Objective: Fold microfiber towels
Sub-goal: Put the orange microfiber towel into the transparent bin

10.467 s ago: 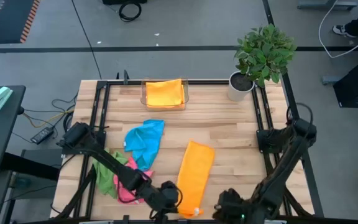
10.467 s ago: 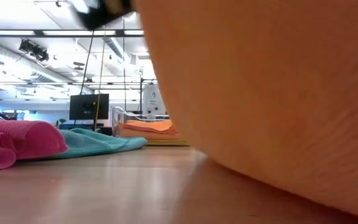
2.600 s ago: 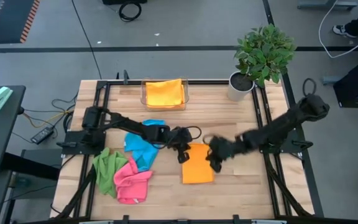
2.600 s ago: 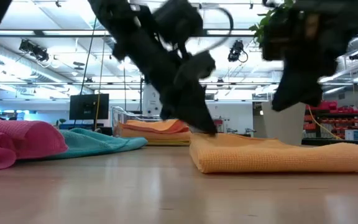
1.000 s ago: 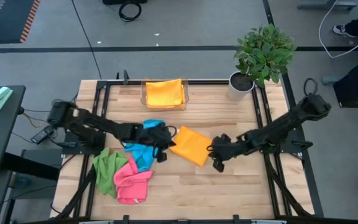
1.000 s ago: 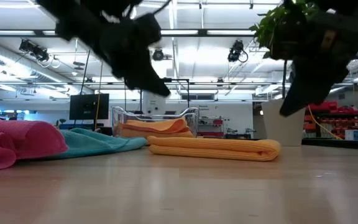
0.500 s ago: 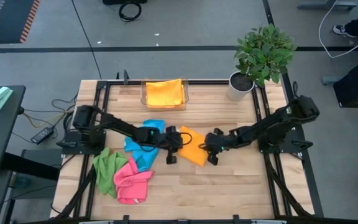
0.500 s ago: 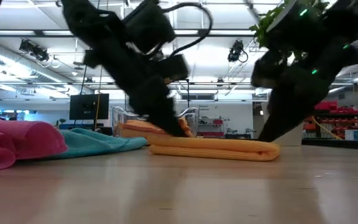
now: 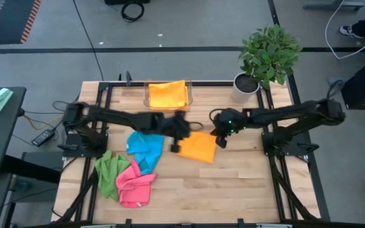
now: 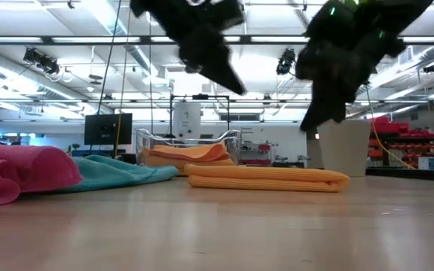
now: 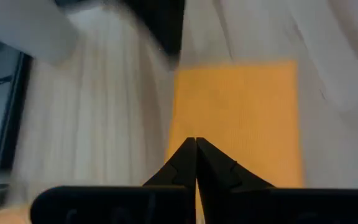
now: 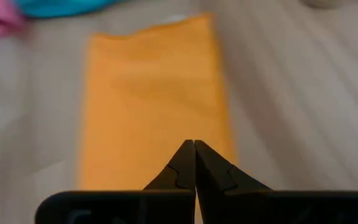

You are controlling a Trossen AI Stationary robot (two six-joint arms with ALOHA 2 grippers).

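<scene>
A folded orange towel lies flat on the table's middle, its layers stacked. My left gripper hangs shut above the towel's left end, clear of it. My right gripper hangs shut above the towel's right end, also clear. Both wrist views look down past shut fingers onto the orange towel. A blue towel, a green towel and a pink towel lie crumpled at the left near side.
A clear tray at the far edge holds a folded orange towel. A potted plant stands at the far right corner. Bare wood lies near and to the right of the folded towel.
Both grippers dipped to the ends of the folded orange towel and have since risen clear of it, shifting toward the table's far edge. Both are now shut. The towel, before a long strip at the near side, is now folded and flat at the table's middle.
</scene>
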